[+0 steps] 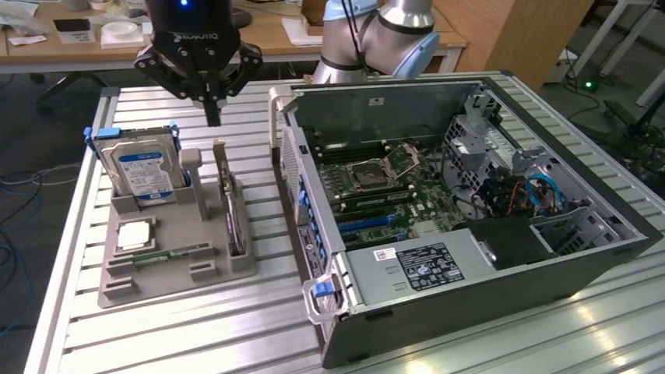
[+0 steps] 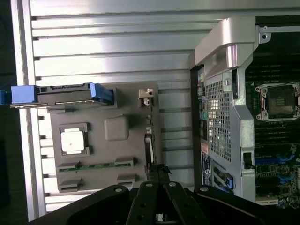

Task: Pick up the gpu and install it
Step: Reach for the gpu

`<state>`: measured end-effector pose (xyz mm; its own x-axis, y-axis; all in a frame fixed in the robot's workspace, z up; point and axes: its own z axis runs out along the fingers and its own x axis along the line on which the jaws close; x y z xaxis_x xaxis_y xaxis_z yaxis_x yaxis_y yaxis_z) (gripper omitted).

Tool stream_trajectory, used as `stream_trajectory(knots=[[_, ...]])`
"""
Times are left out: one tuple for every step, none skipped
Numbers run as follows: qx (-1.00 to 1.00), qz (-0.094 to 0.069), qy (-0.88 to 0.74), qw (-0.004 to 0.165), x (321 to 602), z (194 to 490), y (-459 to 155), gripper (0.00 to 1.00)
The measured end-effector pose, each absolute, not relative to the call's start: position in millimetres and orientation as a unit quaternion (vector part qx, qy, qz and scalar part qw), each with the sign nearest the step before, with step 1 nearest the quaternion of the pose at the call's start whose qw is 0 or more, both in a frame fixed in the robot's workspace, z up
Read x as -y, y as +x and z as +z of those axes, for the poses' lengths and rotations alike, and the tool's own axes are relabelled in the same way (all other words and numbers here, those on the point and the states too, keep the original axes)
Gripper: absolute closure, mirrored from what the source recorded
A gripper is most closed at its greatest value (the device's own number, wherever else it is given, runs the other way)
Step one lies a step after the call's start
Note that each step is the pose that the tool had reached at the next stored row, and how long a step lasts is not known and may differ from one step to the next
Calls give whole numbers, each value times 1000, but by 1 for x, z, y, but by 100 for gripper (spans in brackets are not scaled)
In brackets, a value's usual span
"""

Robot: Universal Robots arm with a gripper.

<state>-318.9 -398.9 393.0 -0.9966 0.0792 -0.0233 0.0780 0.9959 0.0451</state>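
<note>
My pincer [image 1: 213, 117], fingers pressed together and holding nothing, hangs over the gray holder [image 1: 171, 274]. Below it, the gpu [image 1: 233, 218] stands on edge in the holder's slot, between the hard drive [image 1: 146, 173] and the open computer case [image 1: 468, 257].

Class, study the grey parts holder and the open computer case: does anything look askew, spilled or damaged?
Nothing stands out. The thin dark gpu and the silver blue-labelled hard drive stand upright in the grey plastic holder; nothing is spilled.
</note>
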Motion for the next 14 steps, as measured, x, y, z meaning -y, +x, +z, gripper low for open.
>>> stream_trajectory(knots=[[-999,22,39,13,399,393,-321,89],[-999,22,39,13,399,393,-323,89],[-999,22,39,13,399,393,-325,89],[-999,22,40,13,399,393,-327,89],[-999,22,40,13,399,393,-329,89],[-999,22,40,13,399,393,-331,89],[-999,22,40,13,399,393,-333,89],[-999,22,40,13,399,393,-335,89],[-999,22,40,13,399,393,-337,89],[-999,22,40,13,399,393,-339,89],[-999,22,40,13,399,393,-339,89],[-999,22,40,13,399,393,-339,89],[-999,22,40,13,399,393,-339,89],[-999,22,40,13,399,393,-339,89]])
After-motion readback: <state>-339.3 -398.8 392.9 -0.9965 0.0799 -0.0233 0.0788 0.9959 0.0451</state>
